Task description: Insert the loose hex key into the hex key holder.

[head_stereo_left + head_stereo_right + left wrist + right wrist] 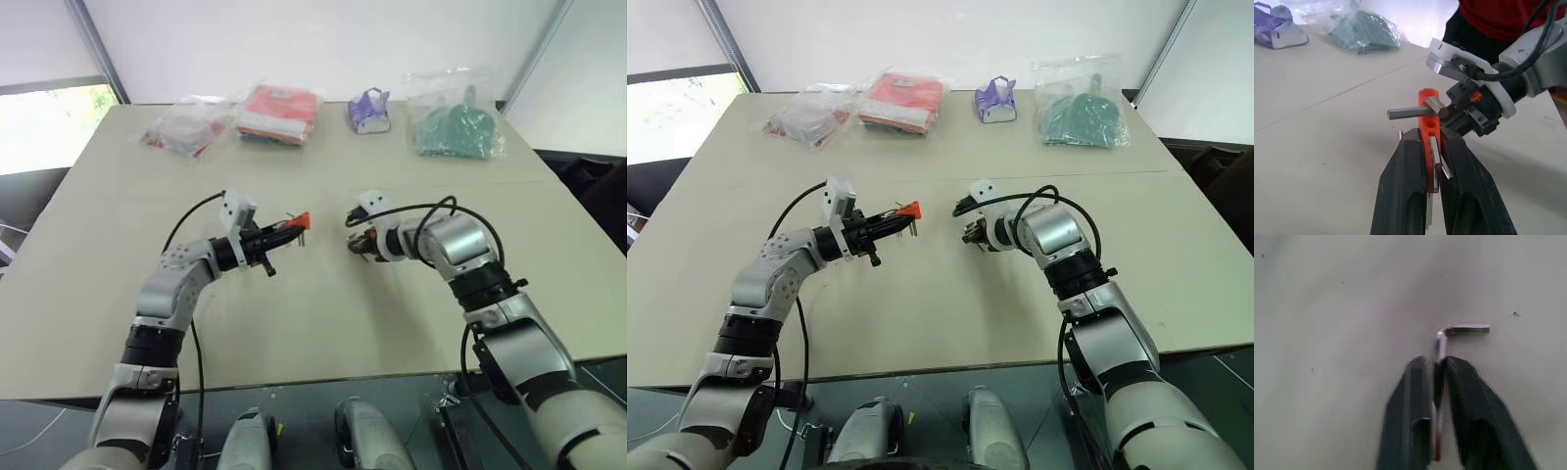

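Hex key (1442, 340) sits pinched in the right fingers (1439, 366); left fingers (1434, 142) clamp the orange holder (1428, 122). Best line the long end squarely with an empty hole, then push slowly.

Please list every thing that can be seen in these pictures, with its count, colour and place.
table: one, beige, under everything.
holder: one, orange, clamped in left gripper above table.
loose key: one, silver, L-shaped, held in right gripper.
clear bag: one, red and grey contents, far left of table.
red packet: one, in clear plastic, far edge, beside clear bag.
purple bag: one, far edge, middle.
green bag: one, clear plastic, green contents, far right.
person: one, red top, at right side of table.
left gripper: black fingers, shut on holder.
right gripper: black fingers, shut on loose key.
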Tool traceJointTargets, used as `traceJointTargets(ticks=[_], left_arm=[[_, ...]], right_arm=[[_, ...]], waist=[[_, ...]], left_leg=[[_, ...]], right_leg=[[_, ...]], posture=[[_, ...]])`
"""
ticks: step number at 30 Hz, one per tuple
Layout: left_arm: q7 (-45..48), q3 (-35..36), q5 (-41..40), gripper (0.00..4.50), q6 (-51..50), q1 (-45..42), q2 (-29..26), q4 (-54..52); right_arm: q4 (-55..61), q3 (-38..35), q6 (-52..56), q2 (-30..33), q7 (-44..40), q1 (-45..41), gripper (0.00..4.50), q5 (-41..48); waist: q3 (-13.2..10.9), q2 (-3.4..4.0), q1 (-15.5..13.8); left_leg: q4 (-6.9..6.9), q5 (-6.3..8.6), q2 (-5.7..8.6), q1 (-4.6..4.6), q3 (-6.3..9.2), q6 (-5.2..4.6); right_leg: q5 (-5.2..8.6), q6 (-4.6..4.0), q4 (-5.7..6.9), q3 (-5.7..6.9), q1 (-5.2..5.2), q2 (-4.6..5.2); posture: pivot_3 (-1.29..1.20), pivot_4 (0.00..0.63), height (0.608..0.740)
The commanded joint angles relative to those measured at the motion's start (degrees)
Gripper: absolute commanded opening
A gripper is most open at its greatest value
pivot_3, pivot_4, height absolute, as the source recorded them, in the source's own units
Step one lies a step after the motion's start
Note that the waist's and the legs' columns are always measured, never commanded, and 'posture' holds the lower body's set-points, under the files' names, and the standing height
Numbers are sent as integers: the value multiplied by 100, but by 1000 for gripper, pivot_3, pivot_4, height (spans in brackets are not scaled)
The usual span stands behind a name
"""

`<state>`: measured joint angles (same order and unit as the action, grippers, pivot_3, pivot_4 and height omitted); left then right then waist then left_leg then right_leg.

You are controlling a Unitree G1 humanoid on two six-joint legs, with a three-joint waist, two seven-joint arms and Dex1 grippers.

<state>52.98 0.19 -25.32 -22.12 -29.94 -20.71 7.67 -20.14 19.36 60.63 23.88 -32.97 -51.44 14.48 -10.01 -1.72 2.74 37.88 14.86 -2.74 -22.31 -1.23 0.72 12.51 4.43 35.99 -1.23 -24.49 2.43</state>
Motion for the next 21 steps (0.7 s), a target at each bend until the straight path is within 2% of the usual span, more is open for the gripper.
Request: traceJointTargets(ticks=[1,2,11,14,18,19,21], left_arm=[[16,26,4,0,123,-14,-33,-183],[17,31,4,0,131,-17,-39,-173],[-7,32,20,0,158,3,-30,-205],[-30,32,25,0,175,30,-19,-235],[-67,32,29,0,206,74,-2,-262],[-81,32,29,0,211,83,6,-273],[-97,31,33,0,217,93,15,-289]], right_arm=[[-399,316,17,-20,-183,175,2652,-291],[-500,315,-17,-37,-224,144,3126,-344],[-1300,578,-80,-33,-1017,-187,3126,-682],[-1326,784,-136,25,-1295,-201,2258,-865],[-1130,907,-68,7,-1506,-52,198,-1008],[-1057,880,-30,-23,-1476,31,36,-1028],[-908,834,-34,-48,-1392,223,36,-1083]], waist=[[2,-3,-11],[3,-4,-15],[7,-7,-25],[7,-7,-27],[7,-8,-51],[8,-9,-52],[15,-11,-51]], left_leg=[[0,0,0,0,0,0],[0,0,0,0,0,0],[0,0,1,0,1,1],[0,0,1,0,1,1],[-6,1,1,-2,1,1],[-9,1,1,-2,1,1],[-18,1,1,-2,1,1]], right_leg=[[0,0,0,0,0,0],[0,0,0,0,0,1],[1,-3,-2,2,2,4],[2,-3,-2,2,2,6],[2,-3,-10,4,1,7],[2,-3,-13,5,1,7],[2,-3,-21,4,1,7]], posture=[[0,150,740],[0,150,740],[0,150,740],[0,150,740],[0,150,740],[0,150,740],[0,150,740]])
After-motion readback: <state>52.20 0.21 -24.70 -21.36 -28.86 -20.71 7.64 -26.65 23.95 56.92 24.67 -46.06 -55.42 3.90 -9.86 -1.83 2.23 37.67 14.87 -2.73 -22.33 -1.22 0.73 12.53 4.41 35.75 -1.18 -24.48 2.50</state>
